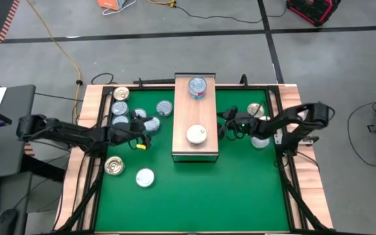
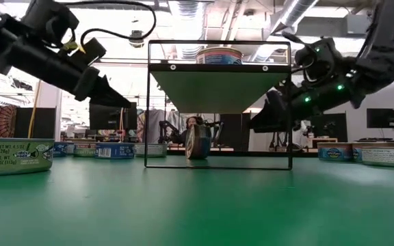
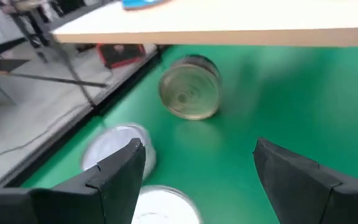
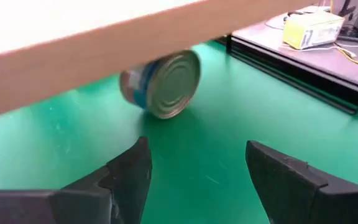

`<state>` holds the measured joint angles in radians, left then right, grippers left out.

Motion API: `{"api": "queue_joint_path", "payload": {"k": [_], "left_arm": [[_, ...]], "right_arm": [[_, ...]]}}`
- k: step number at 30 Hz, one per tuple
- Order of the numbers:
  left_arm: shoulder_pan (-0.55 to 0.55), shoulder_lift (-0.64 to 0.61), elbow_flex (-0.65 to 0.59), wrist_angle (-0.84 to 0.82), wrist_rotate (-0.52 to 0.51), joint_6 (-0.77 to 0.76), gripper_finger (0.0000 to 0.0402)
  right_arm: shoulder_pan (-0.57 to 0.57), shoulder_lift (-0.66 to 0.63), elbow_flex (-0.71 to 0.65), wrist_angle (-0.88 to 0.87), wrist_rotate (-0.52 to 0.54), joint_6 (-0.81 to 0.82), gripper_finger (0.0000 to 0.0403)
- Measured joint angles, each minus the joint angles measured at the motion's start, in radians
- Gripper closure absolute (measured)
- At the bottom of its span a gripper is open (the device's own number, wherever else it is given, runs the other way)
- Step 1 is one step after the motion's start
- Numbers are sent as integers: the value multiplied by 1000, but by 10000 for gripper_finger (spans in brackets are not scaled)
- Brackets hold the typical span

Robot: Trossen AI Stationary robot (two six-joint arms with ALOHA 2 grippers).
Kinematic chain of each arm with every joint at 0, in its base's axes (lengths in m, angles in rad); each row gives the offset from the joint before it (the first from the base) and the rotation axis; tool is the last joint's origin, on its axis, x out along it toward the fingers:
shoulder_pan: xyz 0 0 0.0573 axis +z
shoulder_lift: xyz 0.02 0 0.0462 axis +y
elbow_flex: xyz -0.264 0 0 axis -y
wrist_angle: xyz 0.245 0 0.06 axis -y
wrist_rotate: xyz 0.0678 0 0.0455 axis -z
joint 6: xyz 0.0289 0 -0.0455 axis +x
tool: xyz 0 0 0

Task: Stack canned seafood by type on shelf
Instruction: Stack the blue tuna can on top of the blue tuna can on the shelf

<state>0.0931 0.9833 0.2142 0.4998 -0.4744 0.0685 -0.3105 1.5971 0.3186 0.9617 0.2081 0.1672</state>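
Observation:
The shelf [image 1: 196,111] is a light-wood plank raised on a thin black frame [image 2: 219,75]. On its top sit a blue-topped tin [image 1: 198,87] at the far end and a white-topped tin [image 1: 196,135] nearer. Under the plank one tin [image 2: 198,145] stands on its rim on the green mat; it also shows in both wrist views [image 3: 189,88] [image 4: 165,84]. My left gripper [image 1: 150,132] [image 3: 197,162] is open left of the shelf and points at that tin. My right gripper [image 1: 224,125] [image 4: 197,162] is open on the shelf's right side, also facing it.
Several loose tins [image 1: 145,177] lie flat on the mat left of the shelf [image 1: 120,108] [image 1: 164,108] [image 1: 114,165], two of them just under my left fingers [image 3: 114,146]. Three more lie at the right [image 1: 256,110] [image 1: 261,140]. The near half of the mat [image 1: 194,202] is bare but for two tins at its left.

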Motion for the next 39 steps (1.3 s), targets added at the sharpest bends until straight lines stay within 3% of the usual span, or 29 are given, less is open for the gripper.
{"api": "queue_joint_path", "payload": {"k": [6,14,22,32,39], "left_arm": [[145,0,-14,56,127,-2,114],[214,27,-14,85,171,27,114],[273,228,3,312,201,91,114],[310,473,151,318,147,137,114],[419,540,249,247,414,109,114]], "right_arm": [[0,96,42,40,0,29,118],[-25,109,14,38,104,6,118],[-56,109,13,67,106,18,118],[-46,108,9,27,106,18,118],[-36,46,-14,18,106,16,118]]}}
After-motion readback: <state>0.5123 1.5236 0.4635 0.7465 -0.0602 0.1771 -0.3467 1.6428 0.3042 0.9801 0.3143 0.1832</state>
